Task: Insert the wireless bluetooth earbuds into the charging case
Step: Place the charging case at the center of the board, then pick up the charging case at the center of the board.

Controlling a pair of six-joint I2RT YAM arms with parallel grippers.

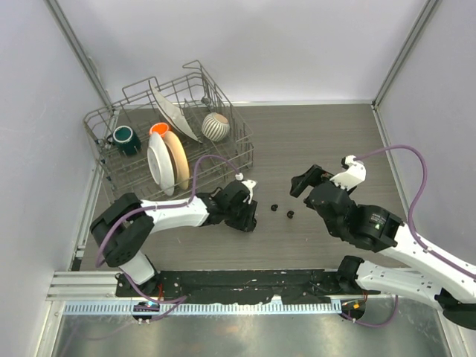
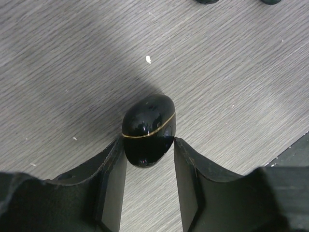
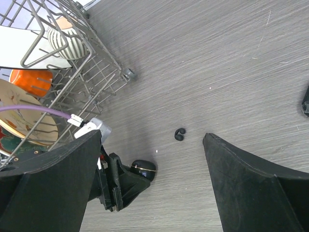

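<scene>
The charging case [image 2: 147, 123] is a glossy black pebble with a thin gold seam, lid down, lying on the grey wood table. My left gripper [image 2: 147, 141] has its two fingertips against the case's near end, one on each side. The right wrist view shows the case [image 3: 144, 169] at the tip of that gripper. From above, my left gripper [image 1: 249, 216] covers the case. Two tiny black earbuds [image 1: 274, 207] [image 1: 289, 215] lie loose just to its right. My right gripper [image 3: 152, 135] hangs wide open above the table, with one earbud [image 3: 179, 134] between its fingers far below.
A wire dish rack [image 1: 249, 149] stands at the back left, close behind the left arm. It holds plates [image 1: 167, 160], a green mug [image 1: 125, 139] and a striped cup [image 1: 216, 126]. White walls close in the table on three sides.
</scene>
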